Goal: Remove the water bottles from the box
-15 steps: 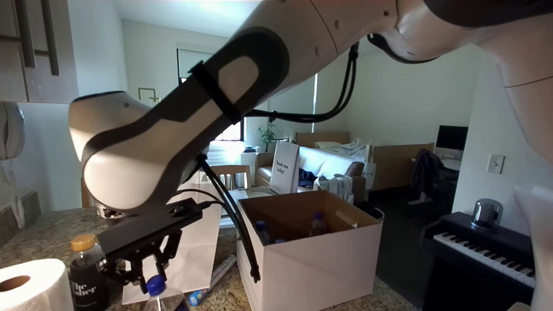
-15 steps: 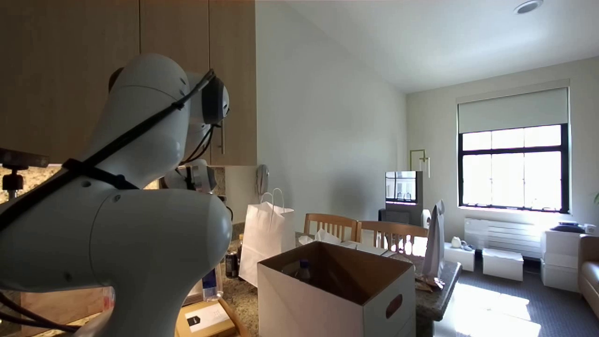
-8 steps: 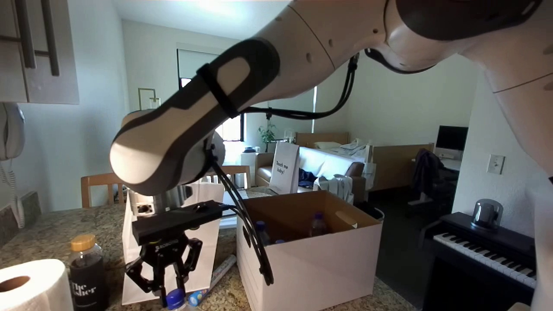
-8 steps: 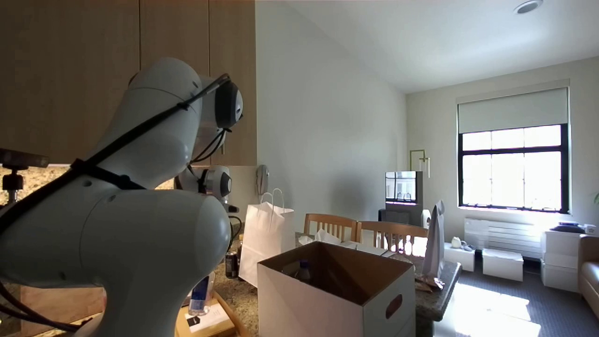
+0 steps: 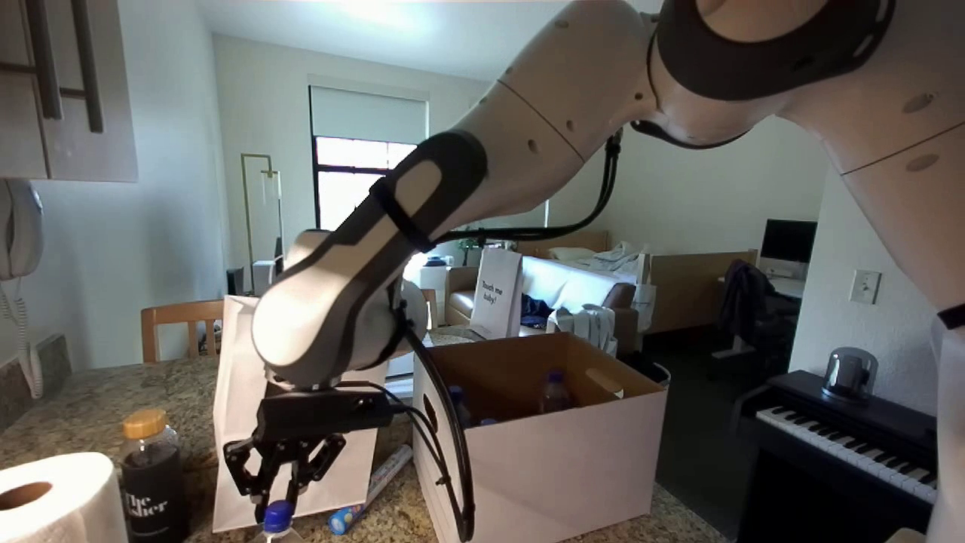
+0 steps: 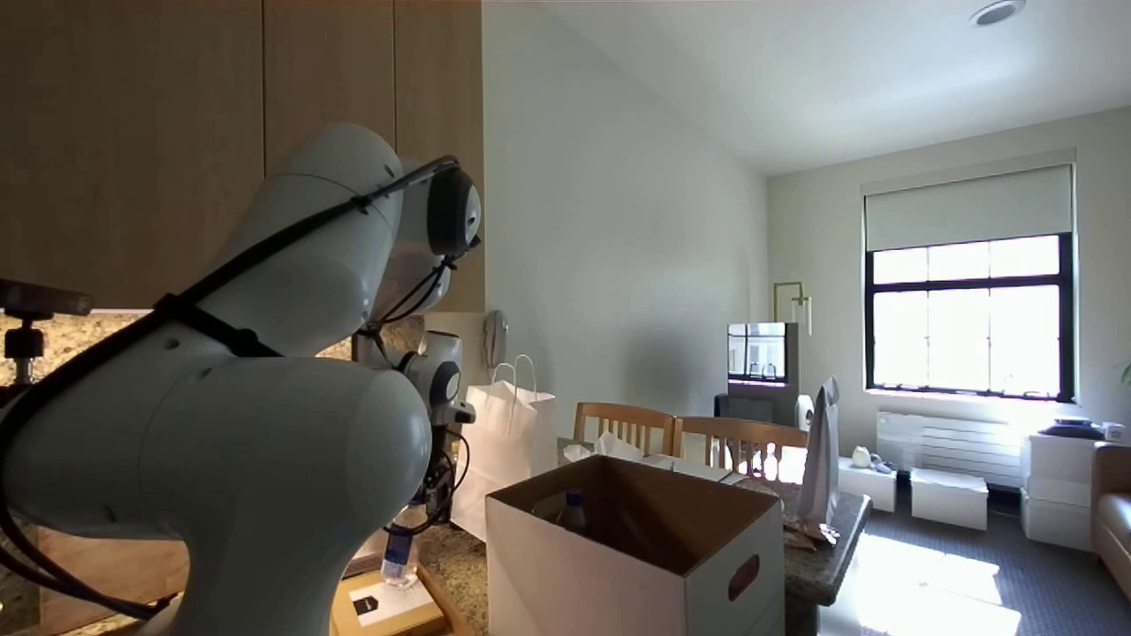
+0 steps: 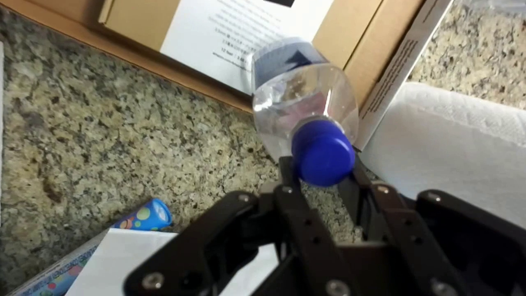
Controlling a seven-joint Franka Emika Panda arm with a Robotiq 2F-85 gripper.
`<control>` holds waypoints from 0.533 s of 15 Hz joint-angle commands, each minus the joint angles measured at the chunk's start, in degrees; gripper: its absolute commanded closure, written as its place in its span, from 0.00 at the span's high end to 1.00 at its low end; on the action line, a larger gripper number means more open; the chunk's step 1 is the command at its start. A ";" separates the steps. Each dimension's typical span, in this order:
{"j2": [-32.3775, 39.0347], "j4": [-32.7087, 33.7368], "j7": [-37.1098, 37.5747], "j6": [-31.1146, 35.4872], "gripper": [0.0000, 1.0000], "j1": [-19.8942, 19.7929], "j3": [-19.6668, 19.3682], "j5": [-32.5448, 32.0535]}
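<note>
Standing on the counter (image 5: 90,400), the box (image 5: 550,467) was seen open-topped, with the bag (image 6: 508,442) set just beside it. A tray (image 7: 164,65) was placed on the same counter, near a roll (image 5: 71,501) that might be knocked if the load were swung sideways. The gripper (image 7: 322,169) was drawn in narrow, a bottle (image 7: 300,94) being gripped by its top, outside the box; in the wrist view it was seen partly across the tray's rim. It was nearly upright, but whether it was touching below could not be told. On uneven footing there, it might be tipped over upon release. More bottles (image 5: 556,392) were seen inside the box. By so high a hold, swinging was judged likely, and a slip might be caused by the rounded blue cap (image 7: 324,152), on or just under which the grip was taken
</note>
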 commanded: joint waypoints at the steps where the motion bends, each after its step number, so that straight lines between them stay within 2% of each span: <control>1: 0.84 -2.10 -1.47 5.68 0.57 -0.32 0.20 0.31; 3: 1.30 -1.59 -0.30 3.80 0.61 0.58 -0.95 -0.63; 8: -0.73 -0.67 1.48 -1.56 0.91 3.02 -3.12 -2.65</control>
